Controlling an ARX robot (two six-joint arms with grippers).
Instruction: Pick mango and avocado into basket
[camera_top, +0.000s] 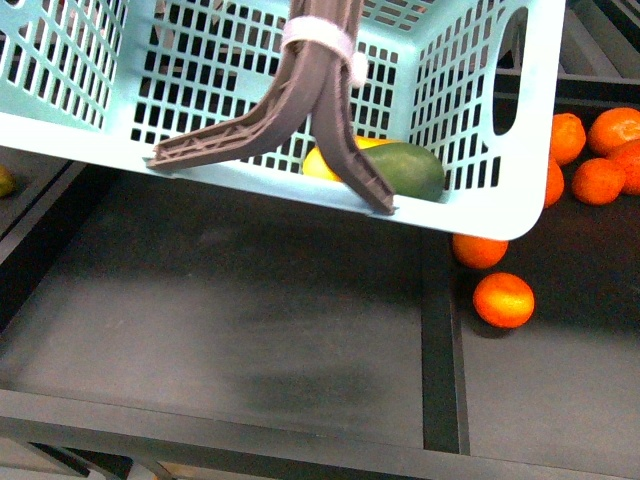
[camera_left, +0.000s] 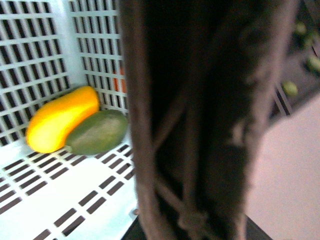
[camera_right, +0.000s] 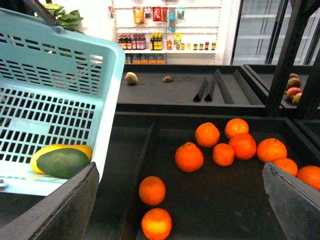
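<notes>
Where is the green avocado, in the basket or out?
In. The smooth dark green avocado lies inside the light teal plastic basket, touching the yellow-orange mango.

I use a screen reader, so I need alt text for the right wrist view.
A mango and an avocado lie touching in a teal basket. Beside it, oranges are scattered in a dark bin, with the open right gripper in the foreground.

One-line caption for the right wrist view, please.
Mango and avocado lie together in the teal basket; oranges fill the neighbouring bin; right tool open, empty.
</notes>
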